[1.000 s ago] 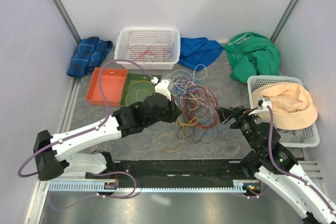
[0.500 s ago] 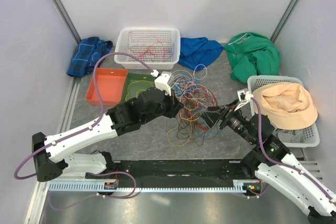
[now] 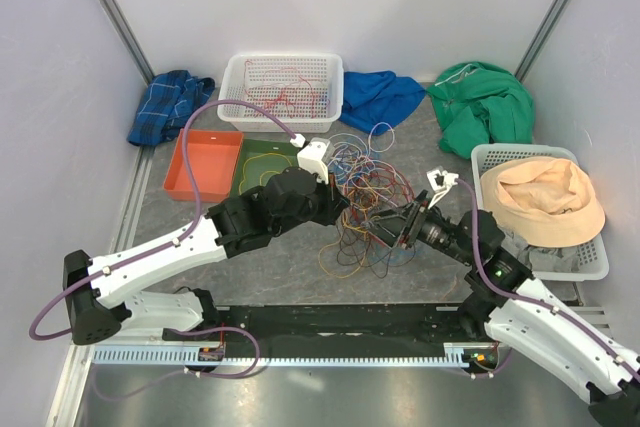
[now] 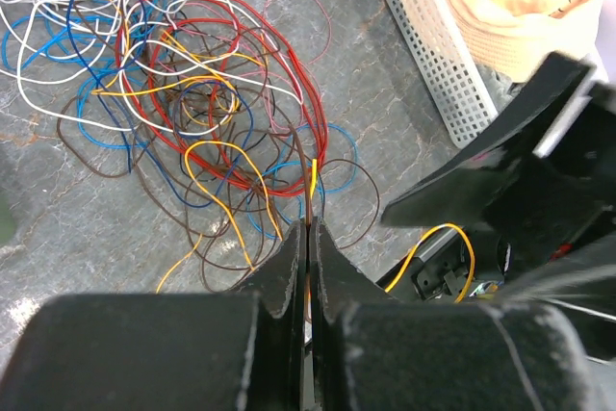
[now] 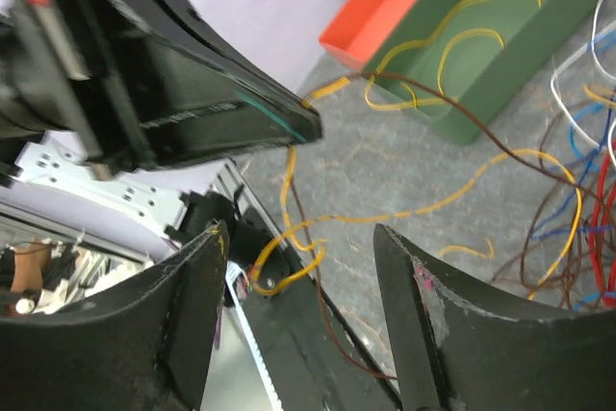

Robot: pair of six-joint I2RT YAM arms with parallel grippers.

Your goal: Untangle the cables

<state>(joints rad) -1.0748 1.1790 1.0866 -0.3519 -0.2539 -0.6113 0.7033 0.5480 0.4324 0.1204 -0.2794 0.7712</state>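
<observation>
The cables [image 3: 366,190] lie as a loose tangle of red, blue, white, brown and yellow loops in the middle of the table. In the left wrist view the tangle of cables [image 4: 192,93] spreads ahead of my left gripper [image 4: 309,235], which is shut on a brown and an orange-yellow strand. From above, that left gripper [image 3: 338,209] sits at the tangle's near-left edge. My right gripper [image 3: 386,232] reaches in from the right, close to it. In its own view the right gripper [image 5: 298,230] is open, with yellow and brown strands [image 5: 298,238] hanging loose between the fingers.
A white basket [image 3: 232,77] with red wires stands at the back. An orange tray [image 3: 200,162] and a green tray [image 3: 255,162] holding a yellow wire are at the left. Blue [image 3: 375,97], green [image 3: 485,107] and plaid [image 3: 170,105] cloths lie behind. A basket [image 3: 590,267] with a peach hat is at the right.
My right arm has swung left from beside the hat basket into the tangle's right edge, and its jaws have narrowed somewhat. The left gripper has stayed shut and has barely moved.
</observation>
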